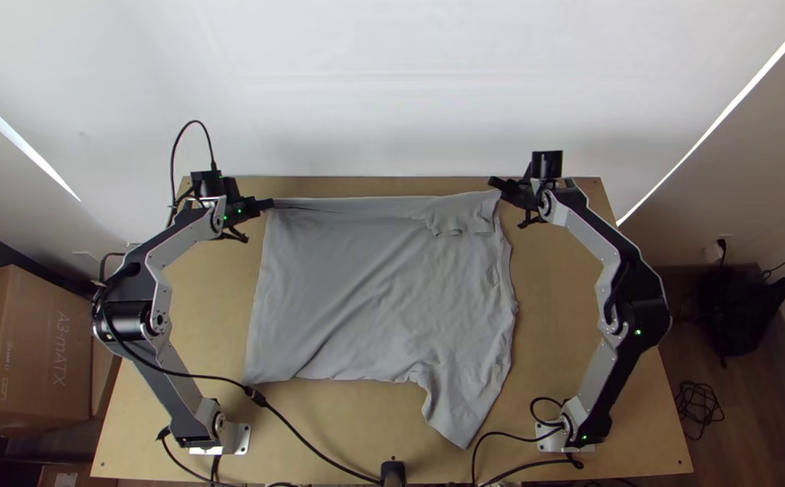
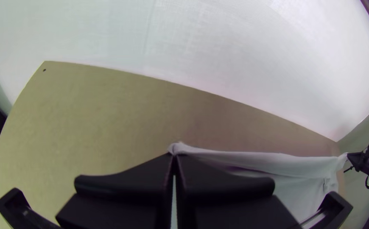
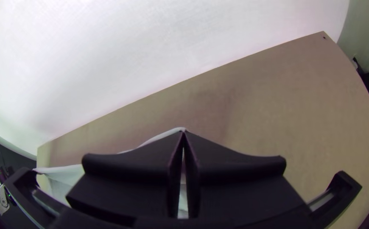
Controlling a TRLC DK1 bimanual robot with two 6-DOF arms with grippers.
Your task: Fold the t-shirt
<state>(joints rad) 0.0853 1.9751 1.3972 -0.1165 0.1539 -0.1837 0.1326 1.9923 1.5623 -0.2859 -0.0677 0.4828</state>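
The grey t-shirt [image 1: 383,289] lies mostly spread, its far edge drawn fairly straight between the grippers. One sleeve is bunched near the far right corner; another part points toward the near edge at the right. In the top view my left gripper [image 1: 266,205] is at the shirt's far left corner and my right gripper [image 1: 498,186] at its far right corner. The left wrist view has my left gripper [image 2: 174,156] shut on a corner of the cloth [image 2: 273,163]. In the right wrist view my right gripper [image 3: 183,132] is shut on the other corner of the shirt [image 3: 68,174].
The wooden table [image 1: 582,316] shows bare wood around the shirt. A white wall [image 1: 392,90] stands behind its far edge. Black cables [image 1: 311,446] run along the near edge beside a dark post [image 1: 393,471]. Cardboard boxes [image 1: 36,343] stand off the left side.
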